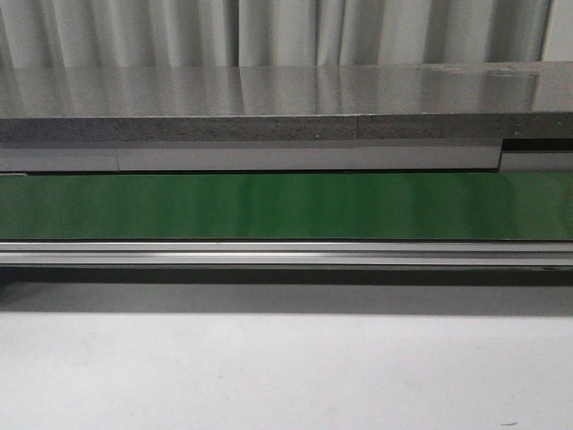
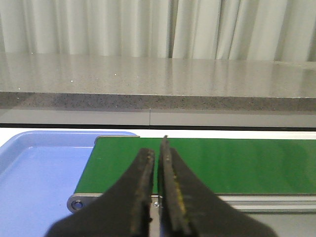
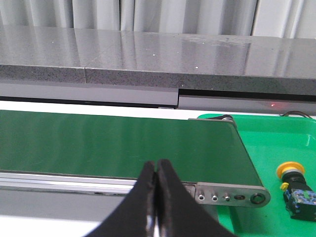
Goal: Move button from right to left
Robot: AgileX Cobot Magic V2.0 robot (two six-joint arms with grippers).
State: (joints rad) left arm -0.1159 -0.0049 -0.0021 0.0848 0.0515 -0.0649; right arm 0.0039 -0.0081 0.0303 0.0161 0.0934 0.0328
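The button (image 3: 296, 185) lies in a green tray (image 3: 256, 133) at the right end of the green conveyor belt (image 1: 286, 206), its yellow round head tipped up and its dark boxy body, with a small blue-green mark, resting on the tray floor just past the belt's grey end roller bracket (image 3: 232, 193). The right end effector (image 3: 156, 170) hangs over the near edge of the belt, its two dark fingers pressed together with nothing between them, well apart from the button. The left end effector (image 2: 157, 158) sits above the belt's left end, its fingers nearly closed with only a thin slit showing between them, and it grips nothing. A blue tray (image 2: 29, 173) lies beside that left end of the belt. In the front view neither arm appears; only the belt, its aluminium rail (image 1: 286, 253), the pale desk (image 1: 286, 367) in front and a grey speckled counter slab (image 1: 179, 130) behind, with what seem to be curtains (image 1: 269, 31) beyond.
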